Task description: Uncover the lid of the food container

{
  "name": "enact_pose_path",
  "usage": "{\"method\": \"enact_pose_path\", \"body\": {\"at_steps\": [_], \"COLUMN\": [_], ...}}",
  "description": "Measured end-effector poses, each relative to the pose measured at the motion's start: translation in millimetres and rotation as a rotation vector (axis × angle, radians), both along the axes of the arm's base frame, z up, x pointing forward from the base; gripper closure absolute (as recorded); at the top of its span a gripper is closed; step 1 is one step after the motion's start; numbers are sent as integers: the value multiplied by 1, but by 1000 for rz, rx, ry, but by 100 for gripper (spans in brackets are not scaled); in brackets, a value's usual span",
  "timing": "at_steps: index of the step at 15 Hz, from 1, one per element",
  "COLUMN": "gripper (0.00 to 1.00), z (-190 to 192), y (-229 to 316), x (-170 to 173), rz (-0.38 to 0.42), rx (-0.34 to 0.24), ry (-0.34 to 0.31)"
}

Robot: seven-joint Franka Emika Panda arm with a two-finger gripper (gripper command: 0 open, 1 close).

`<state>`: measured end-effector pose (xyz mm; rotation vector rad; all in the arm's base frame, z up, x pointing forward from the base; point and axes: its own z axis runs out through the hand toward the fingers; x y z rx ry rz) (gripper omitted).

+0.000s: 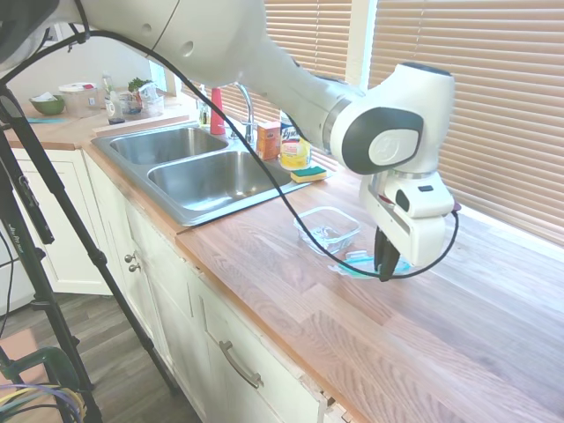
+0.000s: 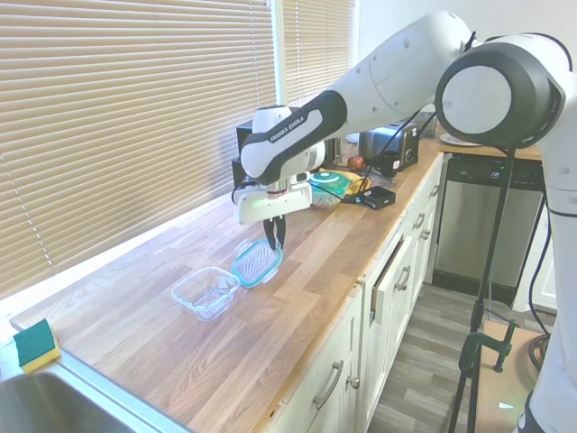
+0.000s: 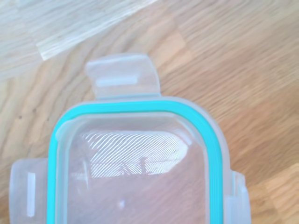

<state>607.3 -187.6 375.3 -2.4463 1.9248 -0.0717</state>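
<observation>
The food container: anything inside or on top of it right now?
The food container stands open and looks empty; the countertop shows through. The lid lies beside it, under the gripper.

Home kitchen: sink (image 1: 198, 172), wooden countertop (image 1: 423, 326)

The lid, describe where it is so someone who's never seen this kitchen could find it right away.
Start at the long wooden countertop under the window blinds, past the sink. The lid is right under the white arm's gripper, beside the open clear food container. Its teal rim and clip tabs set it apart from the rimless container and the yellow-green sponge by the sink.
</observation>
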Motion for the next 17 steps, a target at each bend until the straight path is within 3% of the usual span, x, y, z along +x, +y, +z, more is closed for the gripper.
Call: {"method": "enact_pose_path", "body": {"at_steps": [11, 17], "gripper": [0, 0], "z": [4, 75], "y": [8, 54], "x": [4, -1], "rz": [1, 59], "rx": [-89, -174], "ry": [4, -72]}}
